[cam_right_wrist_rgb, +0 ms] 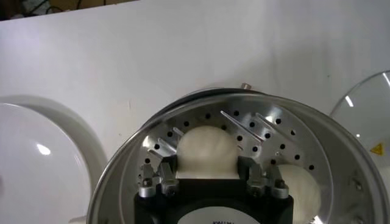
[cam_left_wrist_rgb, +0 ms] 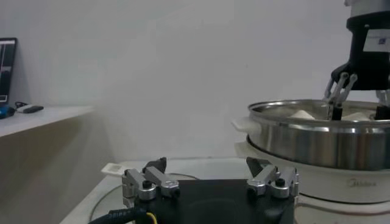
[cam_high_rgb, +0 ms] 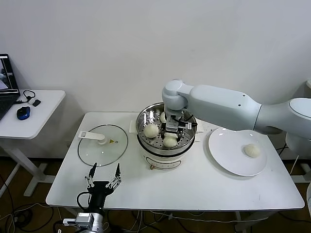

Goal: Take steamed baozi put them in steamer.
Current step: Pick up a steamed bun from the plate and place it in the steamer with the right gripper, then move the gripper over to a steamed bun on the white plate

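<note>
The right tool [cam_right_wrist_rgb: 207, 176] clasps a steamed baozi [cam_right_wrist_rgb: 206, 151] inside the steamer [cam_right_wrist_rgb: 341, 164]; the left tool [cam_high_rgb: 103, 177] waits, spread.

Left gripper [cam_left_wrist_rgb: 211, 180] hovers well above the white table [cam_left_wrist_rgb: 201, 165], jaws spread wide, nothing between its fingers [cam_left_wrist_rgb: 152, 181]. Just beyond it stands the steamer [cam_left_wrist_rgb: 317, 143]: shiny steel basket on a white cooker base [cam_left_wrist_rgb: 341, 185] with a side handle. Two pale bun tops [cam_left_wrist_rgb: 300, 114] show just above the steel rim. Right gripper [cam_left_wrist_rgb: 359, 103] reaches down from above into the basket; its dark body carries a white label; what its fingers hold cannot be made out here. Far side: a separate white desk [cam_left_wrist_rgb: 42, 115] with small dark items, plain white wall [cam_left_wrist_rgb: 183, 73]
</note>
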Controlling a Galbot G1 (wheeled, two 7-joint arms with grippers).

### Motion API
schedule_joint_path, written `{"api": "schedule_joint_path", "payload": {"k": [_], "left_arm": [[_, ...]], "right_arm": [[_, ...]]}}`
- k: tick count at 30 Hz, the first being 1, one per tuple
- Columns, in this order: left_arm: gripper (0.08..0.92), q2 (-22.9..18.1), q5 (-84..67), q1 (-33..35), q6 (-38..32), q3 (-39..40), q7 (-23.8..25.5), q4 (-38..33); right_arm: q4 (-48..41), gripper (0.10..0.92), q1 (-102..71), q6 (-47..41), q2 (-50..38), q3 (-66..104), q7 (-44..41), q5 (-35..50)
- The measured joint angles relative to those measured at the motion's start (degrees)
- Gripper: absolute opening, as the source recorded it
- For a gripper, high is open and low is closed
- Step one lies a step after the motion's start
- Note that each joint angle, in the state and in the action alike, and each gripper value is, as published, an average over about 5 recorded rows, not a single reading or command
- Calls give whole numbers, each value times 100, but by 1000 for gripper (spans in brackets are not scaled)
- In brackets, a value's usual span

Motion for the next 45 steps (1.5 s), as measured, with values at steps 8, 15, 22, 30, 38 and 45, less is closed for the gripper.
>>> {"api": "schedule_joint_path", "payload": {"k": [8,15,22,30,38,45], "left_arm": [[823,-3,1,-18,9,3,-3,-1],[823,-5,0,-24,12,6,-4,-1],[823,-5,-4,-25,14,5,-5,-1],[823,-6,-12,-35,25,5,-5,-21],[823,0,-37,-52,44,-7,0,-52],[823,2,-60,-88,80,17,17,-88]], "right_arm": [[-3,688,-35,13,14,4,3,-76],[-15,817,-40,70,35,38,3,-86],[-106,823,35,193,30,91,-26,-39],[-253,823,212,333,0,151,-90,111],[-310,823,550,373,-200,161,-145,367],[-351,823,943,226,-641,97,-167,705]]}}
